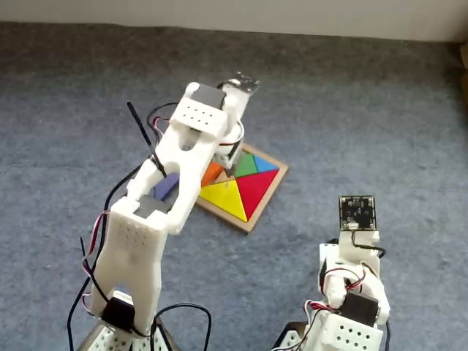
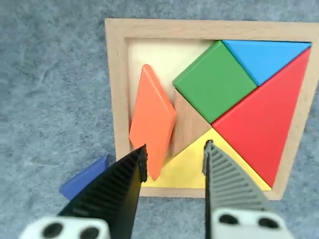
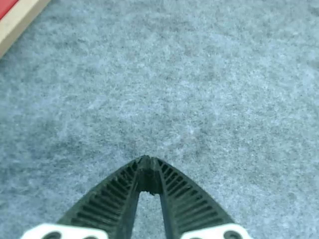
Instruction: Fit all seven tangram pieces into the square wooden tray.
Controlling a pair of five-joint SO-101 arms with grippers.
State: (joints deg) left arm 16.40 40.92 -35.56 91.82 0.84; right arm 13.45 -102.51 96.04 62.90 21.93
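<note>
Hovered over the wooden tray (image 1: 252, 223), left gripper (image 2: 175, 148) jaws apart.
Lay askew at the tray's 9 o'clock side: orange piece (image 2: 152, 119); stood closed, empty, at 4 o'clock from the tray: right gripper (image 3: 148, 160).

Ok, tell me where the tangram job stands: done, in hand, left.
Done: green square, light blue triangle, red triangle and yellow triangle lie flat in the tray. In hand: the orange parallelogram lies tilted inside the tray, unseated, with the open left end effector close to it. Left: seat it, then bring in the dark blue piece lying on the carpet outside the tray.
</note>
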